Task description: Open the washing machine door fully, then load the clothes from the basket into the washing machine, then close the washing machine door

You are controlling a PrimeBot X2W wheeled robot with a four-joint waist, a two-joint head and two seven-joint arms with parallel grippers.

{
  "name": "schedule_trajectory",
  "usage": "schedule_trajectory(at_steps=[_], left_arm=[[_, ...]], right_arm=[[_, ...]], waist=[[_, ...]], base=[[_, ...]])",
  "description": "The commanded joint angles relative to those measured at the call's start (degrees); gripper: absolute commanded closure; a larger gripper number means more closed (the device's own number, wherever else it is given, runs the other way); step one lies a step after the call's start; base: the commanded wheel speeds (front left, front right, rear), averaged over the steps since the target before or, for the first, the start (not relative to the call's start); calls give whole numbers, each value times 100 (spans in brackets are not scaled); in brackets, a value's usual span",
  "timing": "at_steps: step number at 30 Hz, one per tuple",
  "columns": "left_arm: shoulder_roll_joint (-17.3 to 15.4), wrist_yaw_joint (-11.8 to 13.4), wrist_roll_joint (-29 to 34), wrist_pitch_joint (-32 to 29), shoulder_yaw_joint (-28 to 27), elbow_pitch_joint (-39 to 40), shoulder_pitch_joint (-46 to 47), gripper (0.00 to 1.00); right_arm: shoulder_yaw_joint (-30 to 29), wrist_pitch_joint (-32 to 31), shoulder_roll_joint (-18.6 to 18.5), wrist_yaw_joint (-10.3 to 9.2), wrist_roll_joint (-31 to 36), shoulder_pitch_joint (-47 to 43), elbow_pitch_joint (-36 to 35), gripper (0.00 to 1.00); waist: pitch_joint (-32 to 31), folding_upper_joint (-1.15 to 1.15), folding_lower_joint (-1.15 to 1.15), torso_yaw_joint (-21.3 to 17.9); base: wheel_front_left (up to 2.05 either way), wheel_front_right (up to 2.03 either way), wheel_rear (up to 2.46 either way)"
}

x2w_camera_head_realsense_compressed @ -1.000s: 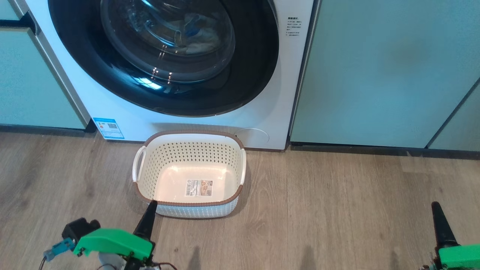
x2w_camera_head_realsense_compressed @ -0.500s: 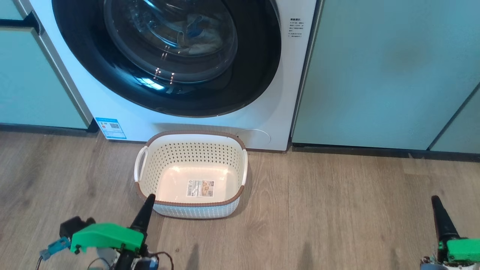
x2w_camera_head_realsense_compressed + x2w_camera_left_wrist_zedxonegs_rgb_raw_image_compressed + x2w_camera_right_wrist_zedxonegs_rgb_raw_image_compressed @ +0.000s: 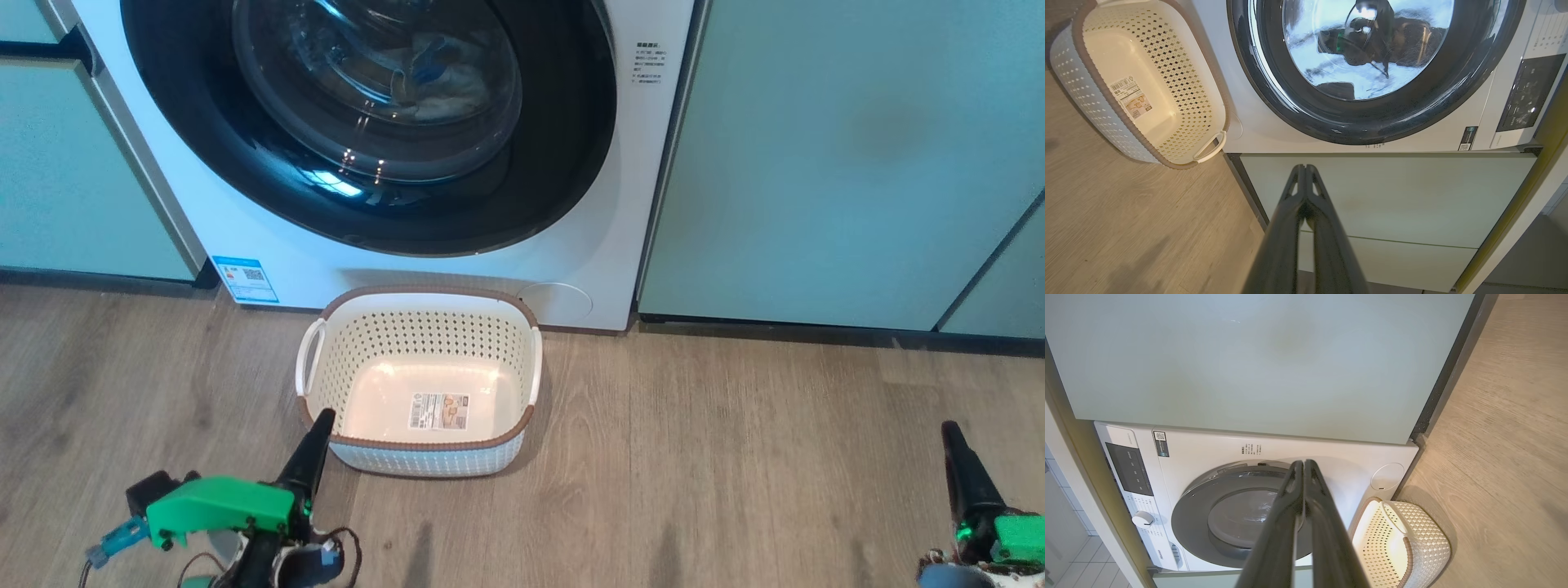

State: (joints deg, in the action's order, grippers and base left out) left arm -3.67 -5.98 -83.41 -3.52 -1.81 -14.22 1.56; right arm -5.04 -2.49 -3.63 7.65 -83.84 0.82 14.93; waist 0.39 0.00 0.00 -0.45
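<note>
The washing machine (image 3: 571, 261) stands with its door (image 3: 204, 147) closed flat against the front. Pale clothes (image 3: 445, 82) with a bit of blue show behind the glass bowl. The basket (image 3: 424, 291) sits on the floor right below the door, with just a label on its base. My left gripper (image 3: 322, 418) is shut, its tip by the basket's near left corner. My right gripper (image 3: 949, 429) is shut, far right over bare floor. The left wrist view shows the left gripper (image 3: 1305, 166), the door (image 3: 1331, 122) and the basket (image 3: 1180, 94). The right wrist view shows the right gripper (image 3: 1304, 461), the door (image 3: 1196, 506) and the basket (image 3: 1429, 539).
Pale green cabinet panels flank the machine on the right (image 3: 816, 163) and the left (image 3: 65, 163). A wood-look floor (image 3: 735, 449) stretches in front. The machine's control panel (image 3: 1128, 463) and round service flap (image 3: 563, 300) are on its front.
The head camera has shifted slightly. Both arms' green mounts have risen slightly from the bottom edge while the fingertips point a bit farther forward. Door and basket have not moved.
</note>
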Motion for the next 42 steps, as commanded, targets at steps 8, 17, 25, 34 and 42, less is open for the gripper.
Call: schedule_trajectory(at_steps=[8, 17, 25, 34, 42], left_arm=[[-3, -117, -612, -151, -320, 66, 402, 100], [18, -150, -943, -230, -389, 19, 456, 100], [24, -150, -937, -237, -397, 19, 457, 100], [30, -150, -929, -244, -406, 19, 458, 100], [36, -151, -923, -250, -414, 19, 458, 100]], right_arm=[[26, -195, -38, -15, -619, 466, -124, 100], [-14, -292, -22, -16, -944, 524, -98, 100], [-26, -302, -14, -16, -934, 525, -97, 100], [-40, -313, -4, -16, -922, 527, -96, 100], [-52, -322, 4, -16, -912, 528, -95, 100]], waist=[[-13, 0, 0, 28], [-21, 0, 0, 45], [-21, 0, 0, 45], [-21, 0, 0, 45], [-21, 0, 0, 45]], base=[[0, 0, 0], [0, 0, 0], [0, 0, 0], [0, 0, 0], [0, 0, 0]])
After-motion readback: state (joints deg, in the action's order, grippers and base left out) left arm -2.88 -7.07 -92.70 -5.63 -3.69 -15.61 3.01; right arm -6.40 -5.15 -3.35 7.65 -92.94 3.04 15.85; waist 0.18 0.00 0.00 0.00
